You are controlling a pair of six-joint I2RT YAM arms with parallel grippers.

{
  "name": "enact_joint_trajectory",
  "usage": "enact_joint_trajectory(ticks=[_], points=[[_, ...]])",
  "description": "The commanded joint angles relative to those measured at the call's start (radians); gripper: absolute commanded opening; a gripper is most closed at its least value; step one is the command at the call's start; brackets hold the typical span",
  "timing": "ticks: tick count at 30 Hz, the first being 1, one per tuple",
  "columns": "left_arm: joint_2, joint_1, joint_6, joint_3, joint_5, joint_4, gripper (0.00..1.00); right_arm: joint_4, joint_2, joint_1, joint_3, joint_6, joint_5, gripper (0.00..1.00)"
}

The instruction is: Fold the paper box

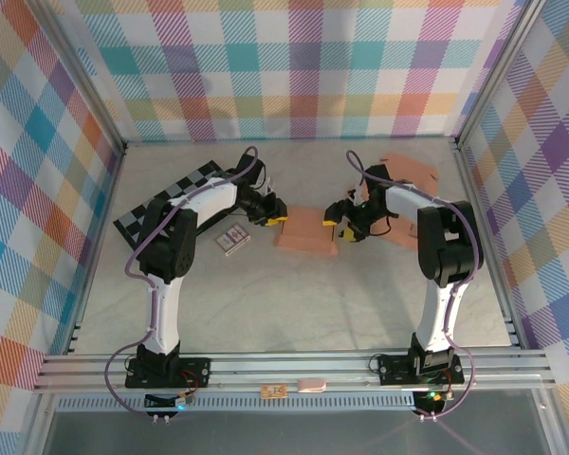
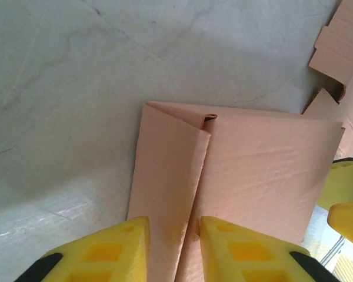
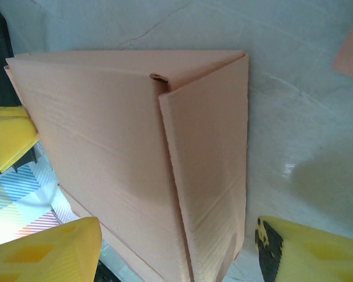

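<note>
Right claw (image 3: 177,232) gapes astride paper box (image 3: 100,129); left claw (image 2: 174,226) straddles its flap (image 2: 165,164), grip unclear.

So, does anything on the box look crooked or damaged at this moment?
A little. On the box, the left end flap does not lie flush: a small dark gap shows at its top corner. The right end flap has a similar opening. No tear or spill is visible.

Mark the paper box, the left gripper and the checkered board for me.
paper box (image 1: 308,230), top view, middle of its upper panel.
left gripper (image 2: 173,229), left wrist view, between its yellow fingertips.
checkered board (image 1: 197,177), top view, bare far end.
</note>
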Motion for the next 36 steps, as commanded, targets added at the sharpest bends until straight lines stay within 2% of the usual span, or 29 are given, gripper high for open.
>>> enact_joint_trajectory(ticks=[1,9,22,30,36], points=[[0.018,-0.005,-0.001,-0.027,0.005,0.012,0.25,0.063,0.022,-0.011,-0.031,-0.029,-0.065,0.70],[0.011,0.004,0.004,-0.060,-0.005,0.018,0.17,0.141,0.041,-0.017,-0.066,-0.034,-0.135,0.72],[0.019,0.028,0.015,-0.081,-0.018,0.007,0.15,0.321,0.062,-0.012,-0.108,0.043,-0.266,0.74],[0.019,0.040,0.021,-0.096,-0.018,0.005,0.15,0.425,0.073,0.023,-0.127,0.125,-0.291,0.72],[0.007,0.041,0.018,-0.087,-0.018,0.006,0.17,0.568,0.082,0.050,-0.154,0.270,-0.297,0.70]])
